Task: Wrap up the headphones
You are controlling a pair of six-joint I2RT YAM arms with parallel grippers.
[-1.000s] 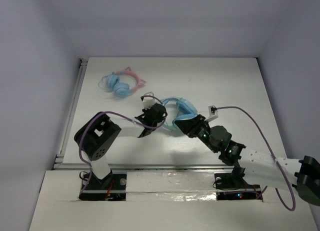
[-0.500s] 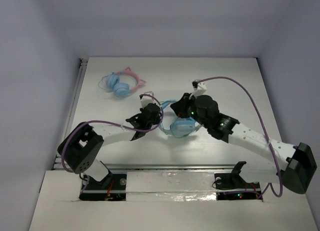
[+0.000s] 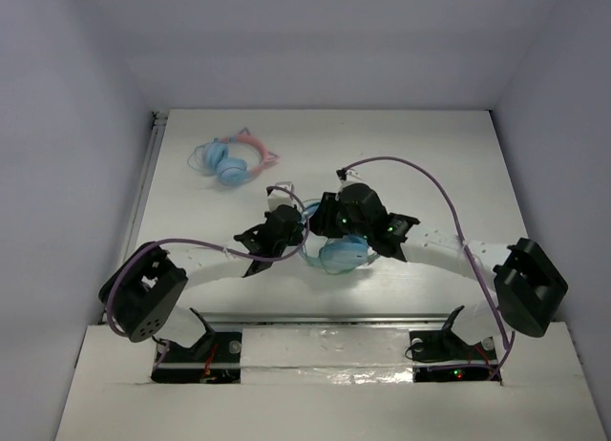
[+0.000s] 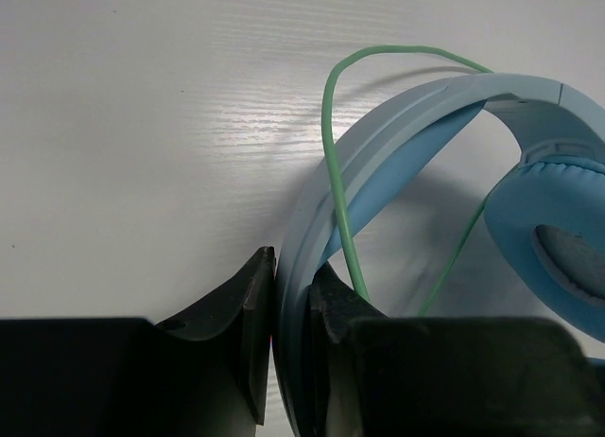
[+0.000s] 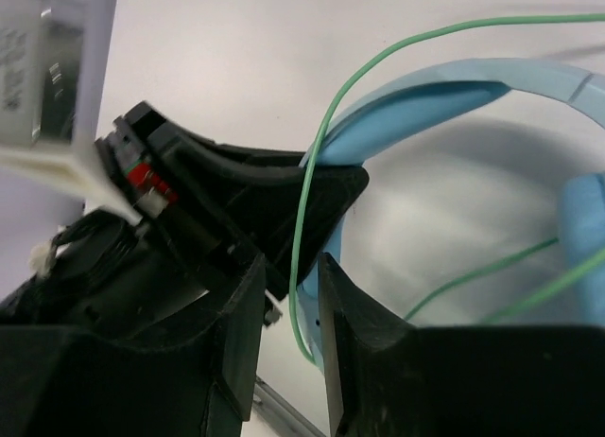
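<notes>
The light-blue headphones (image 3: 344, 255) lie at the table's middle, ear cups toward the near edge. My left gripper (image 3: 298, 233) is shut on their padded headband (image 4: 397, 125), which runs between its jaws (image 4: 291, 267). The thin pale-green cable (image 4: 333, 182) loops over the band past an ear cup (image 4: 558, 238). My right gripper (image 3: 322, 220) sits just right of the left one. In the right wrist view it (image 5: 291, 267) is narrowly open, with the cable (image 5: 301, 238) running between its fingers, untouched by either pad. The band (image 5: 444, 87) and the left gripper's finger lie behind.
The smaller blue headphones with the pink cat-ear band (image 3: 232, 159) lie at the far left of the white table (image 3: 430, 155). Purple arm cables arch over both arms. Grey walls stand on three sides, with a rail along the left edge.
My right arm has moved down and a little left over the headphones, ending beside the left gripper. The headphones and left gripper have shifted slightly toward the near edge.
</notes>
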